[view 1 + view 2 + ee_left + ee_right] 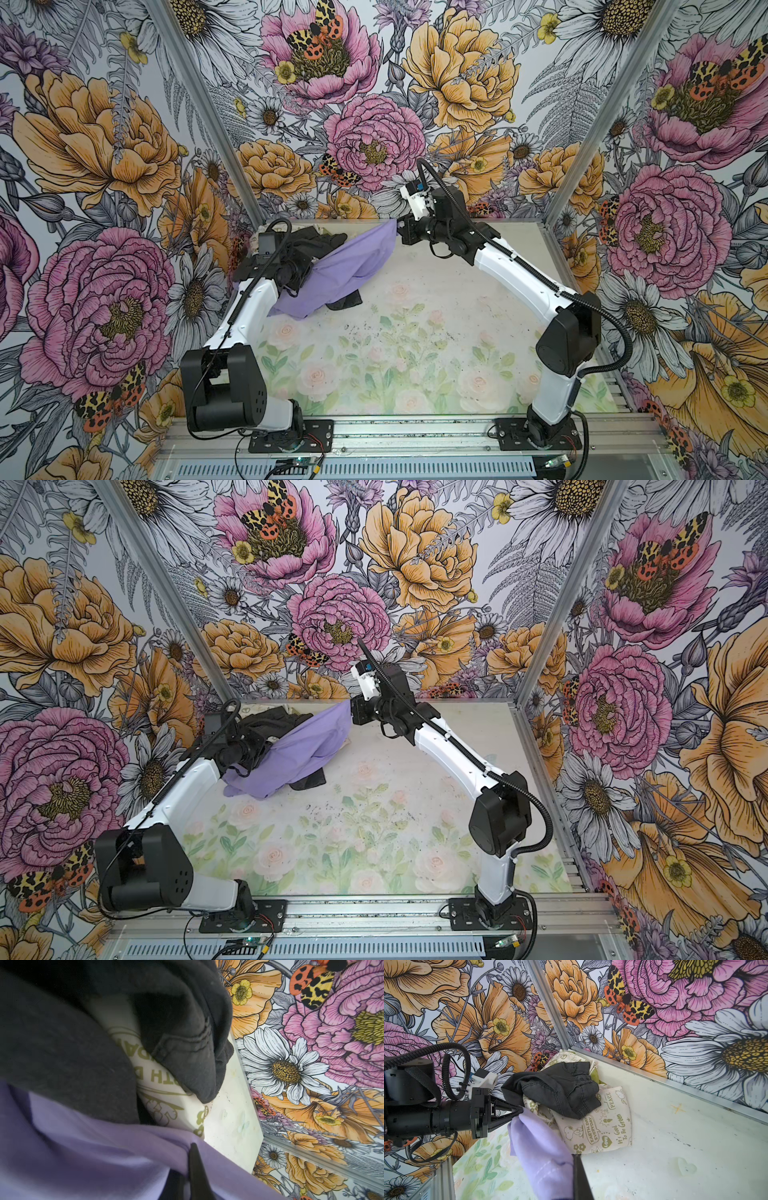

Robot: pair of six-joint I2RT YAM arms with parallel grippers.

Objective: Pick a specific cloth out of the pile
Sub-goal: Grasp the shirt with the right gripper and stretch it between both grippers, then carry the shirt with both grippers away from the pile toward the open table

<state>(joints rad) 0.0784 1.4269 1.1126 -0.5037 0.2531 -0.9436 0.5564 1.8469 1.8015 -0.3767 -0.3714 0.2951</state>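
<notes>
Nearest the lens in both top views: aluminium rail (415, 432) along the near edge of the counter (436, 345), with both arm bases bolted to it.

Left arm (249, 307) reaches to the far left corner. From above its wrist covers much of the pile (320, 243), and the jaws cannot be separated from the black wrist parts there. The right wrist view resolves it: left end effector (520, 1111) has its jaws drawn together to a point, with a fold of the cloth (542, 1153) pinched at the tip. In the left wrist view one black finger (196, 1169) lies against lavender fabric. Its partner is hidden and the close fabric is blurred.

The pile sits in the far left corner: dark garment (564, 1093) on top, cream fabric (608, 1126) with olive-green print beneath. A dark piece (345, 301) sticks out from under the cloth's near side; cannot tell which garment it belongs to.

The cloth is lavender and plain. Its lower end is draped on the counter beside the left arm and hides the pile's near side. Its upper corner is drawn up taut toward the middle of the far edge. Right end effector (400, 229) is clamped on that raised corner, fingertips buried in fabric.

Right arm (515, 276) arches in from the near right corner. Dark specks are scattered mid-counter.
</notes>
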